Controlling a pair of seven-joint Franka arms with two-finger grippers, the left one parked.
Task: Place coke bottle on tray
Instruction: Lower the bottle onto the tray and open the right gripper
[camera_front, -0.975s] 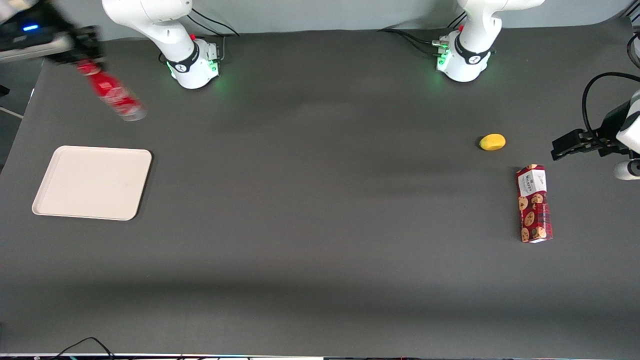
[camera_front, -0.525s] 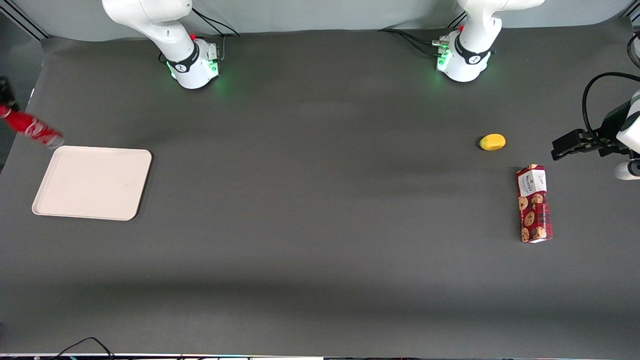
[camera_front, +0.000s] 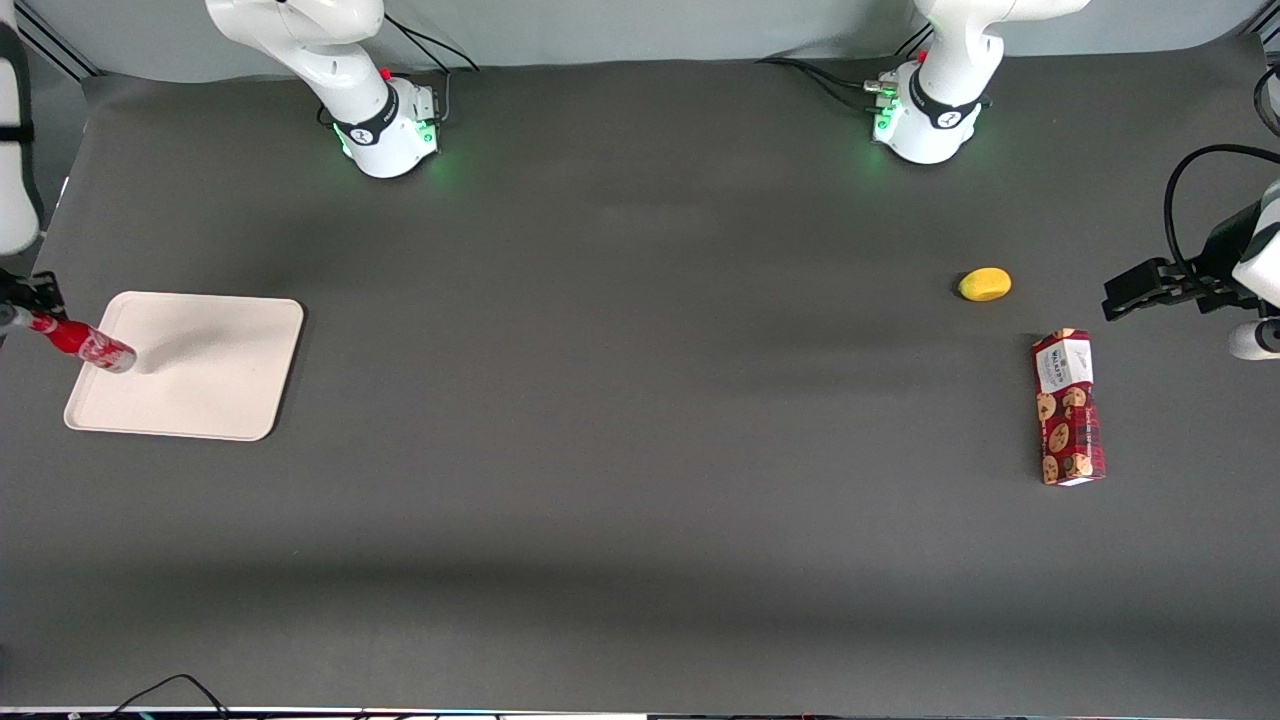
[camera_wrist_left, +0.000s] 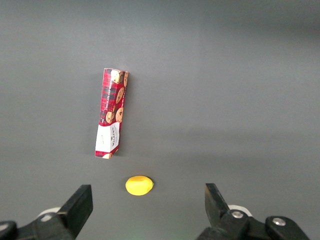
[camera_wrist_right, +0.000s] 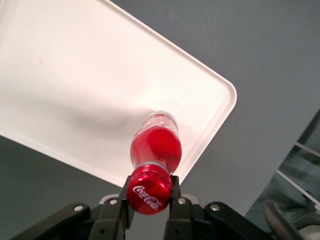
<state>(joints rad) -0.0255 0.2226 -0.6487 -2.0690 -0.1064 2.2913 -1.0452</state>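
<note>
Coke bottle (camera_front: 88, 343) now over tray (camera_front: 215, 400) edge, base low, tilted; a second ago we carried it high, near arm base. Gripper (camera_wrist_right: 149, 201) clamped on its cap. We judge release is near. Count: one bottle, one tray, one cookie box (camera_front: 1068, 407), one lemon (camera_front: 984, 284).

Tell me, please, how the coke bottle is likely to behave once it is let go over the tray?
The coke bottle is tall and slim with a narrow base, so it would probably tip easily if released tilted. Its round body would likely roll, though the low rim of the tray may stop it. The gripper holds it by the cap alone, so it may swing.
</note>
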